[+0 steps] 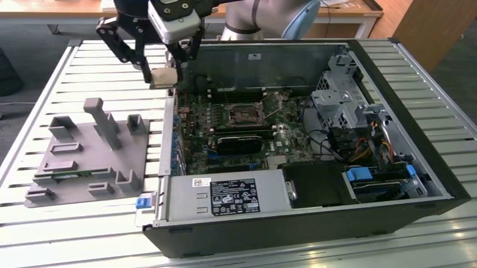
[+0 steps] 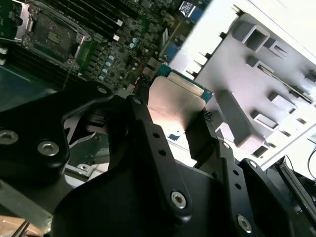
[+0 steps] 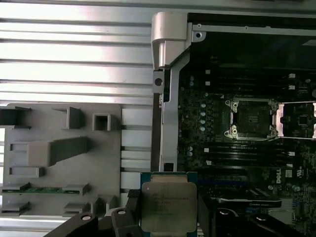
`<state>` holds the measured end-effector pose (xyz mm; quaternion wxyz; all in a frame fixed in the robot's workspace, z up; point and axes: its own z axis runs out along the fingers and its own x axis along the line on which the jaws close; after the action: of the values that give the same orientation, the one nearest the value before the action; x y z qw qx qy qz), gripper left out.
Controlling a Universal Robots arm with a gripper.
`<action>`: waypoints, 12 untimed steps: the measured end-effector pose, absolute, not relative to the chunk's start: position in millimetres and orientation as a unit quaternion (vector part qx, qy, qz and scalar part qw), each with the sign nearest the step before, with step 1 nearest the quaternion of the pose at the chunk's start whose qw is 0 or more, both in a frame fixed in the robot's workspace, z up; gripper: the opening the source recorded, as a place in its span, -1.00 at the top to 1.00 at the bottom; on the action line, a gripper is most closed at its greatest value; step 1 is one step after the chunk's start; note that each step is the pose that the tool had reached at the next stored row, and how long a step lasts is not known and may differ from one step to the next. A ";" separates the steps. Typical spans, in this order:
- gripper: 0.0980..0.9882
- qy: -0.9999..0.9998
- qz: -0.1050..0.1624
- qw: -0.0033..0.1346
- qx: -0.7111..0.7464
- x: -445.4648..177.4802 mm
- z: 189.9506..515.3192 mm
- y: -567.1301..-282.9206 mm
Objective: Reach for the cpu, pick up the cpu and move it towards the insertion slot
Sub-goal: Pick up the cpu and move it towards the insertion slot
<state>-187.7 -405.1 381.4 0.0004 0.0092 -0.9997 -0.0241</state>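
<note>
My gripper (image 1: 165, 73) hangs above the far-left corner of the open computer case, shut on the cpu (image 1: 164, 77), a flat square chip with a silver top. In both wrist views the cpu (image 3: 168, 202) (image 2: 175, 104) sits clamped between the black fingers (image 3: 127, 217) (image 2: 148, 143), held above the case's side wall. The insertion slot (image 1: 244, 115) is a square socket with a silvery frame on the green board inside the case, lower and towards the exterior view's right of the gripper. In both wrist views the slot (image 3: 251, 118) (image 2: 48, 33) lies uncovered, well apart from the chip.
A grey plastic fixture (image 1: 89, 156) (image 3: 61, 148) with raised blocks lies on the slatted table at the exterior view's left, holding a narrow green strip (image 1: 71, 175). Inside the case are a black card (image 1: 238, 142), a power supply (image 1: 223, 195) and drive cages (image 1: 343, 100).
</note>
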 end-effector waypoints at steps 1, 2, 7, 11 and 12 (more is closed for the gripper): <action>0.00 -1.000 -0.024 0.000 0.009 -183.9 381.4 -405.1; 0.00 -1.000 -0.024 0.000 0.009 -180.1 381.4 -405.0; 0.00 -1.000 -0.024 0.000 0.009 -161.6 381.3 -403.6; 0.00 -1.000 -0.024 0.000 0.009 -150.3 381.4 -398.7; 0.00 -1.000 -0.024 0.000 0.009 -147.4 381.4 -397.8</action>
<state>-147.4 -397.8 381.4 0.0004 0.0092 -0.9997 -0.0242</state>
